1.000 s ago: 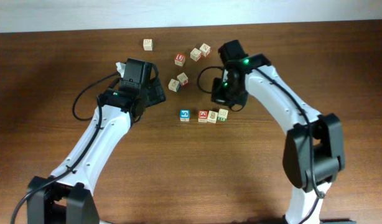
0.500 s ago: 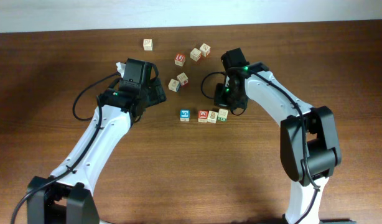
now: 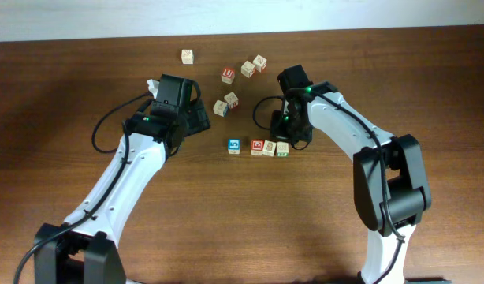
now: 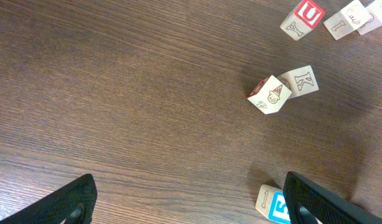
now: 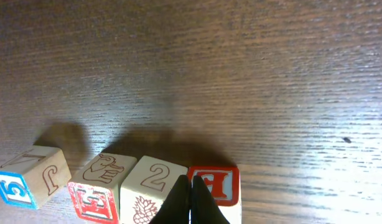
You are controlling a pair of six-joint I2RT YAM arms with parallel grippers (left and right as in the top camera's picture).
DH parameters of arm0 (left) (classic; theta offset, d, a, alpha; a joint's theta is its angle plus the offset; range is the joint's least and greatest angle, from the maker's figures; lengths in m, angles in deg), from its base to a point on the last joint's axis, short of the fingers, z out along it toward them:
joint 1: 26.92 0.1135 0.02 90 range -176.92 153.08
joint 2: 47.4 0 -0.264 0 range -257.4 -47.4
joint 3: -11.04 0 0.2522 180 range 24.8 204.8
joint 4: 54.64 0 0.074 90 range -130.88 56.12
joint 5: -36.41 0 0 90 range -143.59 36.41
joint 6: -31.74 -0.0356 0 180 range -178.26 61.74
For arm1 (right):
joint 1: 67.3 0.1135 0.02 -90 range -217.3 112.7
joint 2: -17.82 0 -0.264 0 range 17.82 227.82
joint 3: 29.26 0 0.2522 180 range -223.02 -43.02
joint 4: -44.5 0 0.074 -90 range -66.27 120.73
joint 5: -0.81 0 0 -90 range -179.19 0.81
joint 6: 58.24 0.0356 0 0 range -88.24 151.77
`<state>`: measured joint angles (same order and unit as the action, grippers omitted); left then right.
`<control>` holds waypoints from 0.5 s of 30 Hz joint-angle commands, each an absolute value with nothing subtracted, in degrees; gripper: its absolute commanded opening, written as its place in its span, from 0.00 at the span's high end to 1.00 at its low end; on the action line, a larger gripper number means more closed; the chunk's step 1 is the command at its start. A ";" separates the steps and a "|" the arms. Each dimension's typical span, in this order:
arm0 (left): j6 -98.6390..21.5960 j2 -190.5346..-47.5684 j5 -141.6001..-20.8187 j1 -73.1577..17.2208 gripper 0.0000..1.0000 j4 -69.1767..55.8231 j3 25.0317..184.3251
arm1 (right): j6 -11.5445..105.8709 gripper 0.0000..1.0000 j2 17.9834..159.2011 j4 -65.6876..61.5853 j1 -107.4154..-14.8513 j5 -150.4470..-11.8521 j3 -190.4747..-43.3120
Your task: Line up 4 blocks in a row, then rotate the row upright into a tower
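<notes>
Pale-wood blocks [image 5: 97, 182] line up four abreast just under my right claw [image 5: 191, 198], its tips pinched shut on nothing over the seam between the "2" cube [image 5: 155, 177] and the red-faced cube [image 5: 216, 182]. Overhead, the bent right arm [image 3: 344, 126] leaves the blocks in view. My left claw [image 4: 194, 205] hovers spread wide and empty.

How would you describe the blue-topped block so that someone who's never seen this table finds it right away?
On the wooden table, find the right gripper, shut and low near the middle. A row of four blocks runs from it toward the left arm. The blue-topped block is at the far end of that row, slightly apart from the other three, and is the only block showing a blue top.
</notes>
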<state>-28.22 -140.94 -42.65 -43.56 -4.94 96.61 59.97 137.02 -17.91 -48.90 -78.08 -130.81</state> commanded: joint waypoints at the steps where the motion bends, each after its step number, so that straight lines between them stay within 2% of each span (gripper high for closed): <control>1: -27.89 -141.36 -42.92 -43.43 0.06 -4.83 96.29 | 59.64 0.95 131.73 -19.42 -50.26 -77.40 -131.70; 6: -27.89 -141.36 -42.92 -43.43 0.06 -4.87 96.29 | 59.71 0.94 129.87 -27.20 -52.71 -77.40 -131.42; 15: -27.89 -141.36 -42.92 -43.43 0.06 -4.85 96.29 | 61.41 0.94 132.69 -25.78 -51.81 -73.01 -124.82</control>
<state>-28.22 -140.94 -42.68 -43.56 -4.92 96.61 60.74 131.57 -26.83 -52.25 -75.72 -126.85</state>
